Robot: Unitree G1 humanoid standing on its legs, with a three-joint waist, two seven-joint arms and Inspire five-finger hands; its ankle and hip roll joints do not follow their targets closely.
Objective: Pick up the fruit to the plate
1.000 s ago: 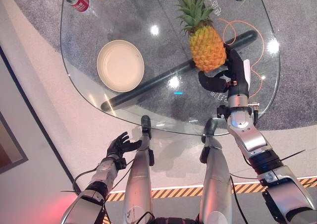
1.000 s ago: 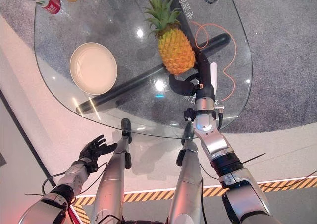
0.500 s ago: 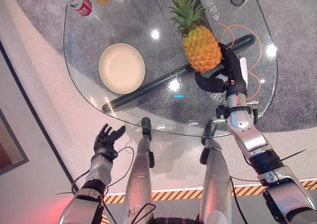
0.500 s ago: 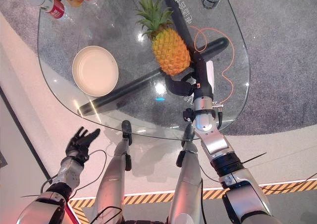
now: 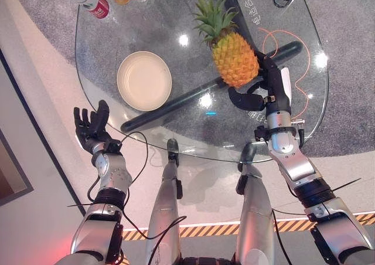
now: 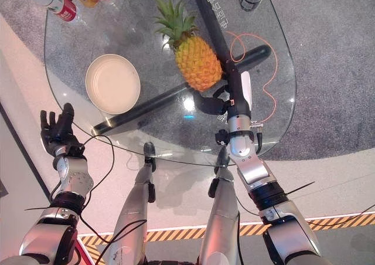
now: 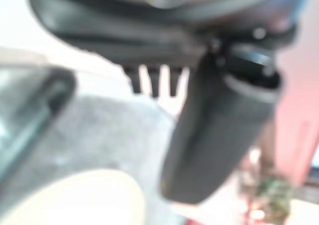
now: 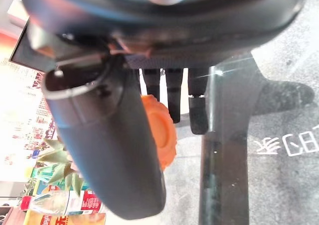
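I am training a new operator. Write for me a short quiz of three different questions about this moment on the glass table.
1. True or false: the pineapple already lies on the plate.
2. Which hand touches the pineapple? A) left hand B) right hand
3. Fill in: the left hand's fingers are ____ (spread or curled).

Key: 1 false, the plate has nothing on it. 2 B, its thumb and fingers sit round the fruit's lower end. 3 spread, raised beside the glass table.

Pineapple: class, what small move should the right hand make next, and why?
Probably carry it toward the plate. The right hand cradles the pineapple from beside and below, right of the bare plate; the left hand is off the table.
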